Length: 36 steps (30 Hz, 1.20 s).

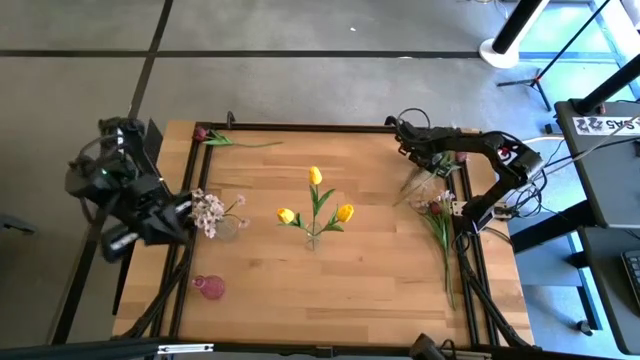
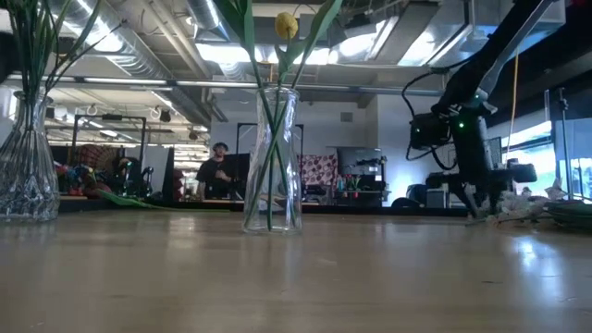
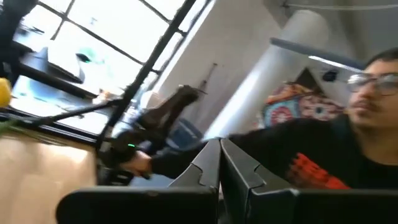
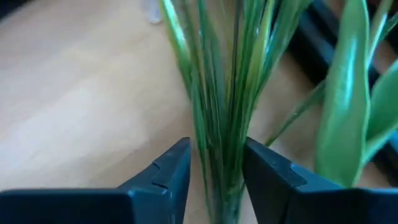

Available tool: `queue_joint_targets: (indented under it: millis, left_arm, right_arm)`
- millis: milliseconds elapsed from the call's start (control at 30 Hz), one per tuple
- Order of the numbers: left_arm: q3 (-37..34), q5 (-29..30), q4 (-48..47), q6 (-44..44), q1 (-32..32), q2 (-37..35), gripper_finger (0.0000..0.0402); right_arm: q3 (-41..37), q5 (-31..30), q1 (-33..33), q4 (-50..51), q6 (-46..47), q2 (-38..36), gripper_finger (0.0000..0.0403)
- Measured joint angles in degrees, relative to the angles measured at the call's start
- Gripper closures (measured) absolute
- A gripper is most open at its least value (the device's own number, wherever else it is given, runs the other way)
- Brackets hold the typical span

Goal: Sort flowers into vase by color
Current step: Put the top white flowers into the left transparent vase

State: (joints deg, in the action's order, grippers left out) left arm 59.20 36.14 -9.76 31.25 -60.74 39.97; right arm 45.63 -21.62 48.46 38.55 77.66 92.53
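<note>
A clear glass vase [image 1: 312,240] [image 2: 271,162] at the table's middle holds three yellow tulips [image 1: 315,176]. Left of it, a second glass vase [image 1: 228,226] [image 2: 23,162] holds white-pink blossom sprays [image 1: 208,210]. A small pink vase [image 1: 210,288] stands near the left front. One dark red bloom [image 1: 203,133] lies by the far edge. More flowers [image 1: 438,208] lie in a heap at the right. My right gripper [image 4: 216,168] [image 2: 479,205] points down into that heap, closing on green stems. My left gripper [image 3: 220,163] is shut, raised beside the blossom vase. My right gripper is closing on a bundle of thin green stems and leaves [image 4: 217,134] between its two fingers [image 4: 174,168], coming from above and pointing down, fingers across the stems. The bundle lies low over the table. Which bloom it belongs to is hidden.
A black frame [image 1: 300,127] rims the wooden table. A long green stem [image 1: 447,265] runs from the right heap toward the near edge. Bare wood lies between the middle vase and the heap. A person [image 3: 348,124] [image 2: 217,171] is beyond the table.
</note>
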Motion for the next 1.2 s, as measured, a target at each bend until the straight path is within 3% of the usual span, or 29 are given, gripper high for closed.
queue_joint_targets:
  millis: [200, 333, 600, 833, 1033, 1200]
  left_arm:
    - [-0.01, -10.69, 0.05, -1.32, 15.61, 2.54, 0.0401]
    - [-0.09, -13.09, 0.20, -5.67, 26.55, 2.96, 0.0401]
    - [0.66, -13.13, 3.55, -9.52, 44.53, 3.06, 0.0401]
    - [0.68, -13.10, 4.79, -3.29, 54.77, 3.61, 0.0396]
    - [0.73, -15.33, 6.99, -3.99, 59.58, 6.70, 0.0346]
    - [0.72, -17.97, 10.81, -5.45, 63.57, 11.43, 0.0303]
  right_arm:
    - [0.00, -1.92, -3.60, -6.54, -6.80, 0.00, 0.0342]
    - [0.00, -1.79, -5.40, -11.59, -12.61, 0.00, 0.0392]
    - [0.01, 1.16, -8.46, -22.78, -22.85, -1.36, 0.0396]
    - [4.98, 1.70, -16.91, -26.05, -36.41, -7.96, 0.0399]
    - [14.71, 5.97, -26.06, -32.42, -49.83, -14.90, 0.0399]
    - [24.16, 15.56, -32.99, -38.92, -59.74, -15.54, 0.0399]
